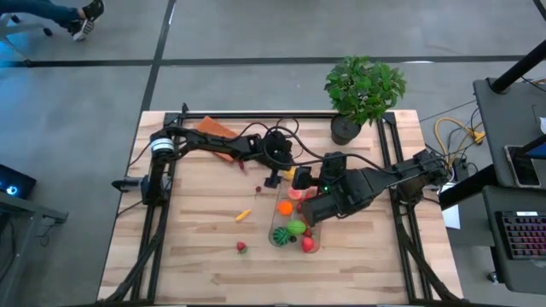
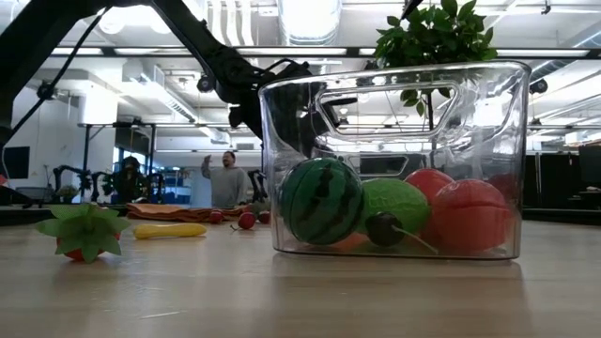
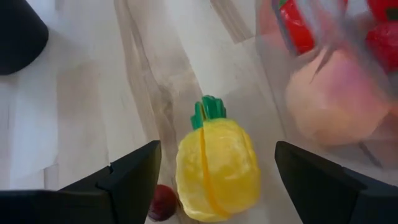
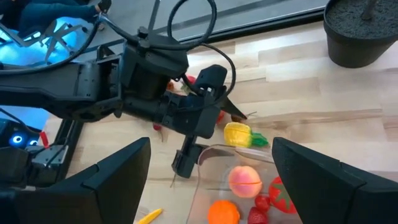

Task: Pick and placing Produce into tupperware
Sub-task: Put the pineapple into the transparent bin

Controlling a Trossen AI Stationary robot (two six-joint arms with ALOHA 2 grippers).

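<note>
From overhead you look straight down on the whole table (image 1: 205,256). The low camera sits at tabletop level, close against the tub (image 2: 394,160). Both wrist cameras share the pineapple (image 3: 217,169) beside that tub.

We see a pale wooden table (image 1: 196,256) bearing the clear tupperware (image 1: 279,234), with a yellow pineapple (image 1: 300,177) just behind it, a strawberry (image 1: 241,247) and carrot (image 1: 244,215) to its left, and a potted plant (image 1: 358,94) beyond.
</note>
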